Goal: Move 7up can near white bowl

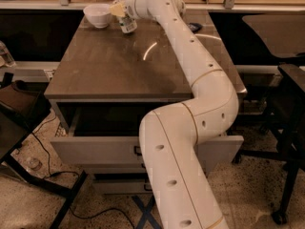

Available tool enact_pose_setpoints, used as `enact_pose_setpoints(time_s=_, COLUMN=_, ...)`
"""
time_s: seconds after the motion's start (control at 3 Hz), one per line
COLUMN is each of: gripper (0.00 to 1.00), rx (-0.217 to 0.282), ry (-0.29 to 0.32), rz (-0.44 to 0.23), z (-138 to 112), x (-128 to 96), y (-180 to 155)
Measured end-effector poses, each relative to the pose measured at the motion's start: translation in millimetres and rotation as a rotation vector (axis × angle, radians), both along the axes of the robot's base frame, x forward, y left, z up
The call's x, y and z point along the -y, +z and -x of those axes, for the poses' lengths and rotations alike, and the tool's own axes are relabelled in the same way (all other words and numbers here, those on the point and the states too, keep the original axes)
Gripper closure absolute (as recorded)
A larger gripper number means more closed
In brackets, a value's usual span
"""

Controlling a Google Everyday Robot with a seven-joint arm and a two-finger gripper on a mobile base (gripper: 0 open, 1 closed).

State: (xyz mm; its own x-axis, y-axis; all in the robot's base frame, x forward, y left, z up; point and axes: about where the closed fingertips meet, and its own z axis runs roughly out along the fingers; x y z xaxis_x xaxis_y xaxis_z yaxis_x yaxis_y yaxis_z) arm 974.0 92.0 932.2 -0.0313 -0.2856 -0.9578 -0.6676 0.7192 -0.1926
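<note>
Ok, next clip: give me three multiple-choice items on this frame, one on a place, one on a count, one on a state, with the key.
1. Where is the gripper?
A. At the far end of the table, at the 7up can, beside the white bowl
B. Over the table's near edge
C. Down at the floor

2. How many bowls stand on the table?
A. None
B. One
C. Three

3. The top drawer under the tabletop is:
A. Shut flush
B. Pulled open
C. Lying on the floor

Key:
1 A: the arm reaches to the far edge and the gripper sits at the can, just right of the bowl in the picture.
2 B: only the one white bowl shows.
3 B: its front stands out from the cabinet, with a dark gap behind it.
</note>
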Motion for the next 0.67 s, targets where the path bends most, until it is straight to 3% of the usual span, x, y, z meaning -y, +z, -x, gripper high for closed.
enact_pose_setpoints(time_s=0.33, gripper=0.78, rx=0.001, ry=0.005, rz=-0.003, z=0.1, x=-1.8, y=-0.8)
enact_pose_setpoints(time_s=0.67, gripper=0.46, rx=-0.003, ry=0.008, rz=-0.002, z=-0.2, x=-5.5, y=-4.3)
